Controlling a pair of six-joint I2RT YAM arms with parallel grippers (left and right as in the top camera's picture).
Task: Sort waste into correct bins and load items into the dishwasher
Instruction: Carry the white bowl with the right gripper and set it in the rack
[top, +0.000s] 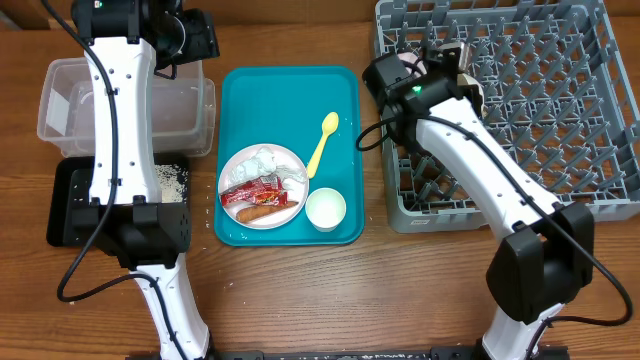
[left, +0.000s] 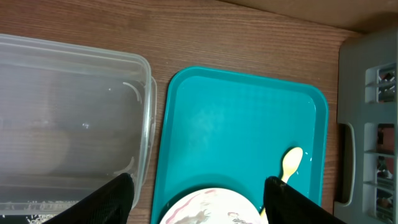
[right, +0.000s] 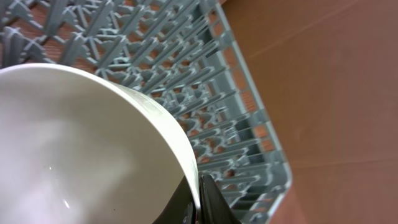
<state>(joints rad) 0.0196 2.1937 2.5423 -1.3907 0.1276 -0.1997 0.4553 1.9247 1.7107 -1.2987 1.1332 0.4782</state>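
Note:
My right gripper (right: 199, 190) is shut on the rim of a white bowl (right: 62, 143), one finger inside and one outside. It holds the bowl (top: 412, 62) over the left part of the grey dishwasher rack (top: 560, 110). My left gripper (left: 199, 182) hangs open near the clear tub's back-right corner, beside the teal tray, with nothing between its fingers. Below it shows the round plate (left: 208, 208). On that plate (top: 238, 165) lie a red wrapper (top: 252, 190), a white napkin (top: 268, 162) and a brown sausage stick (top: 262, 212). A yellow spoon (top: 322, 142) and a small white cup (top: 326, 208) lie on the tray.
The teal tray (top: 290, 90) sits mid-table. The clear tub (top: 60, 105) stands at the left, with the black tray (top: 70, 215) in front of it holding white rice grains (top: 170, 180). The left arm reaches over both bins. The rack's pegs (right: 205, 93) stand under the bowl.

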